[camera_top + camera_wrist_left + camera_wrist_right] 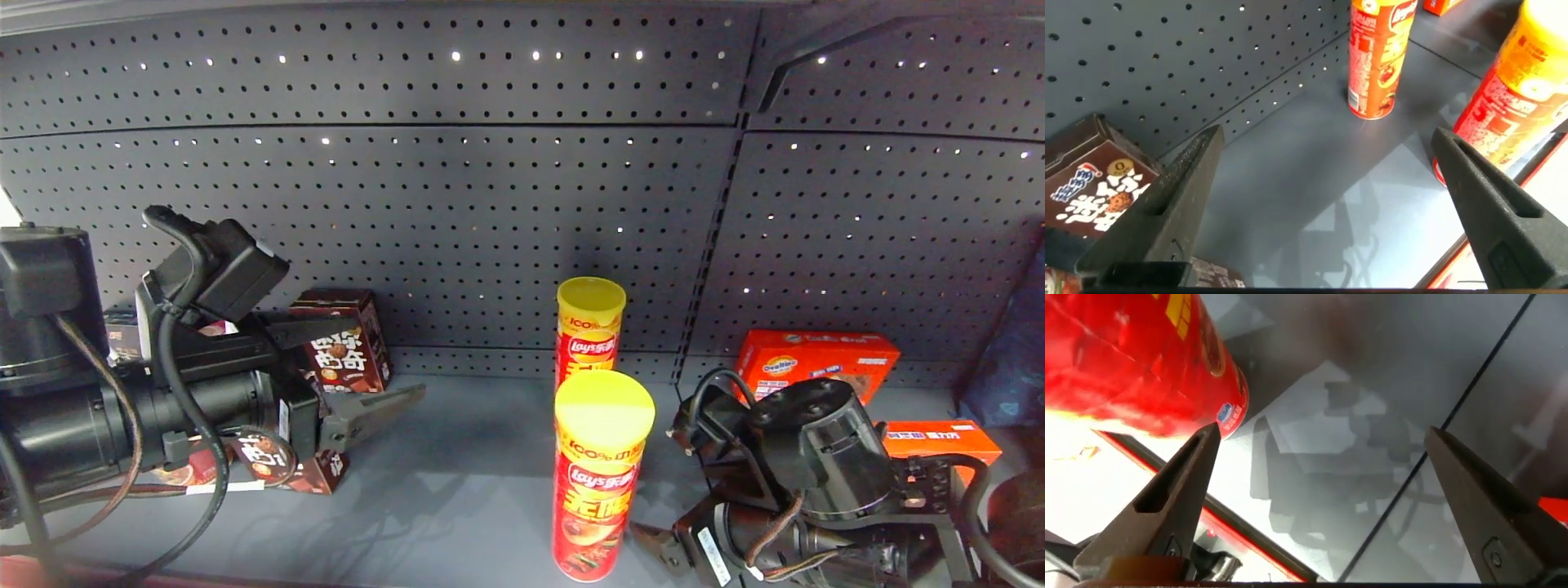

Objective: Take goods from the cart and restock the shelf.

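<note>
Standing upright on shelf (457,498), front chip can (602,482), lid up

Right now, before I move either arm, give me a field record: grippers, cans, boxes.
left gripper: open, empty, over the shelf by the brown boxes
right gripper: open, empty, low beside the front can
front can: upright, near the shelf edge
rear can: upright, by the pegboard
brown boxes: left end of the shelf
orange boxes: two, right end of the shelf
</note>
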### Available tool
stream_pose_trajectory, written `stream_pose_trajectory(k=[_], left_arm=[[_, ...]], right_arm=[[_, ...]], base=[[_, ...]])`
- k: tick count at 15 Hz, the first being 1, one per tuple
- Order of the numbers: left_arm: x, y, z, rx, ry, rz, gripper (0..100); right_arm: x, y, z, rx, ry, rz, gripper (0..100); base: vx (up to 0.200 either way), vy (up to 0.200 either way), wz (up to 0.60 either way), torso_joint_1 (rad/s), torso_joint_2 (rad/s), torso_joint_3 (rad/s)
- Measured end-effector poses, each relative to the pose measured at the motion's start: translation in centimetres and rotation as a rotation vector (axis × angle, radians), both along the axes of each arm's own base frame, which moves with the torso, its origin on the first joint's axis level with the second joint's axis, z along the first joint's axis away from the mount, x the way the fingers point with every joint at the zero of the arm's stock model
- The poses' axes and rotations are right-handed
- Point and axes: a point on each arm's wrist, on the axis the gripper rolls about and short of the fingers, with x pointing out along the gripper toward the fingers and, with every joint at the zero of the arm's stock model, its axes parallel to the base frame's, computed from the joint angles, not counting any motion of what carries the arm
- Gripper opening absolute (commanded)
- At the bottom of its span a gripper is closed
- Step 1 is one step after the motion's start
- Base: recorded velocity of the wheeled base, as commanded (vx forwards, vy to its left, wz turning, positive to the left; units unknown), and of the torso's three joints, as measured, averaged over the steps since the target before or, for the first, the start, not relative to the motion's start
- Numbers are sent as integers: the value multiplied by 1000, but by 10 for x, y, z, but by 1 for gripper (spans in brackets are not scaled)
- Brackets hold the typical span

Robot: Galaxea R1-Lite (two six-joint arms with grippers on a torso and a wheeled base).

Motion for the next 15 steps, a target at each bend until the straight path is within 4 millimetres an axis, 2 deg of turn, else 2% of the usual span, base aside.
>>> stream_pose_trajectory(k=[2, 5, 8, 11, 13, 15], left_arm=[[-4, 2, 4, -2, -19, 6, 100], [-18, 8, 14, -5, -66, 62, 100], [-46, 25, 15, -21, -102, 134, 100], [-86, 48, 4, -34, -148, 247, 100], [-117, 60, -10, -35, -180, 362, 100], [-144, 67, -28, -22, -183, 465, 100]], right_arm=[[-3, -4, 7, 20, -19, -3, 100], [-12, -14, 31, 84, -92, -16, 100], [-25, -38, 58, 153, -184, -71, 100], [-36, -80, 73, 198, -265, -199, 100], [-45, -116, 77, 206, -323, -347, 100], [-62, -149, 77, 196, -368, -506, 100]], base=[[0, 0, 0, 0, 0, 0], [0, 0, 0, 0, 0, 0], [0, 0, 0, 0, 0, 0], [0, 0, 0, 0, 0, 0], [0, 0, 0, 0, 0, 0], [0, 0, 0, 0, 0, 0]])
